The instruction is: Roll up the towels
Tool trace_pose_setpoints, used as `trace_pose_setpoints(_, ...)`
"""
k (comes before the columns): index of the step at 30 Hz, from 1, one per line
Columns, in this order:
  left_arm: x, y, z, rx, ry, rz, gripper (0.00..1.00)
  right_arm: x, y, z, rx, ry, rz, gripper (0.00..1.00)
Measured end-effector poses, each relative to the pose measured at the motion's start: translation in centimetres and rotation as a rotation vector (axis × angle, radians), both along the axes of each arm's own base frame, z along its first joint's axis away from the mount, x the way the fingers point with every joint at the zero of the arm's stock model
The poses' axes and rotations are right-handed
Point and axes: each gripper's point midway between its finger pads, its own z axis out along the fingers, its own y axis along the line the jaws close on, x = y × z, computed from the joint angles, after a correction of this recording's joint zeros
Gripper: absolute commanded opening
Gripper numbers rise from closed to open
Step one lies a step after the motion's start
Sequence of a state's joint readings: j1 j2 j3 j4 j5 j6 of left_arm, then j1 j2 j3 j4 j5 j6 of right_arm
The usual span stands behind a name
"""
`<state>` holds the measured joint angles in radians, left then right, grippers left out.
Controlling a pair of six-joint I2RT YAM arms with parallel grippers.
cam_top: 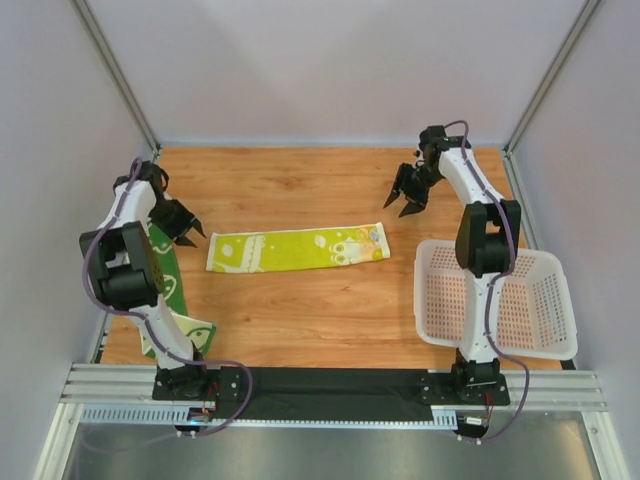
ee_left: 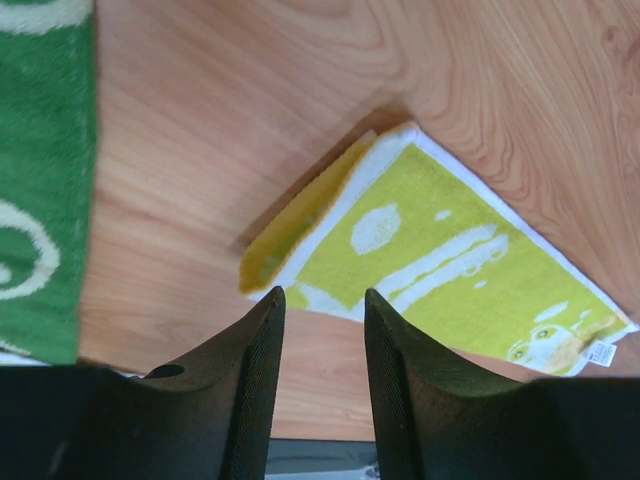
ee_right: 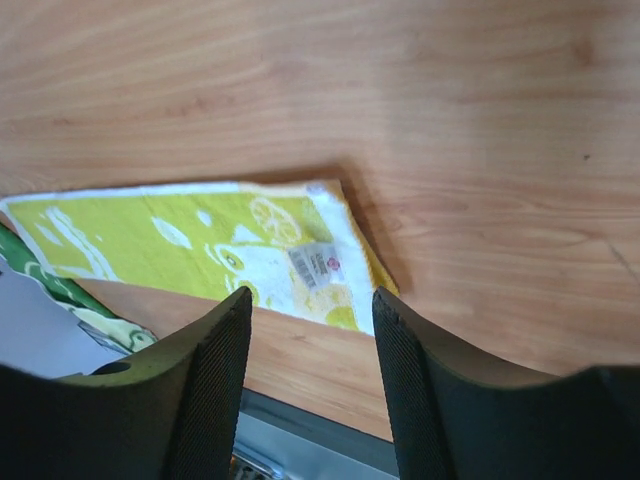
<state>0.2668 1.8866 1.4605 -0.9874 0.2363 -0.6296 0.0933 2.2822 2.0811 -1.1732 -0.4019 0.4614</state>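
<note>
The pale yellow towel [cam_top: 297, 248] lies flat and folded into a long strip in the middle of the wooden table [cam_top: 300, 180]. It also shows in the left wrist view [ee_left: 450, 270] and in the right wrist view [ee_right: 200, 245], its label facing up. The dark green towel [cam_top: 168, 275] with cream swirls lies at the left edge, partly under my left arm; it shows in the left wrist view [ee_left: 45, 180]. My left gripper [cam_top: 187, 226] is open and empty, above the table just left of the yellow towel. My right gripper [cam_top: 408, 197] is open and empty, above the table beyond the towel's right end.
A white perforated plastic basket [cam_top: 495, 298] stands at the right, around the right arm's base. A black strip [cam_top: 330, 385] runs along the near table edge. Metal frame posts stand at the back corners.
</note>
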Motion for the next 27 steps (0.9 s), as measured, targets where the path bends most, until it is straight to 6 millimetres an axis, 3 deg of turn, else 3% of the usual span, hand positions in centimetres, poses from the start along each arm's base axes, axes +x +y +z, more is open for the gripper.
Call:
trace_pose_setpoints(3,-1.7,0.4,2.1,0.068,-0.057,-0.007,0.45,-2.7,1.4,0.4,-0.029,-0.003,0.061,0.54)
trace_pose_setpoints(8,-4.3,0.4,3.6,0.147,-0.102,-0.048,0.45,-6.4,3.9,0.5,-0.060,-0.019,0.160,0.54)
trace_pose_setpoints(11,-6.2,-0.2,3.9,0.179,-0.117,-0.100,0.44,-8.0,4.1,-0.8,-0.089,0.015,0.183,0.54)
trace_pose_setpoints(15,-8.4,-0.8,4.6,0.209,-0.153,-0.166,0.44,-9.7,2.6,-3.2,-0.153,0.080,0.173,0.55)
trace_pose_setpoints(21,-11.1,-1.2,5.2,0.247,-0.224,-0.228,0.44,-10.4,1.6,-4.3,-0.201,0.104,0.158,0.55)
trace_pose_setpoints(27,-12.2,-1.8,3.8,0.227,-0.223,-0.255,0.43,-10.3,1.6,-4.8,-0.216,0.103,0.145,0.55)
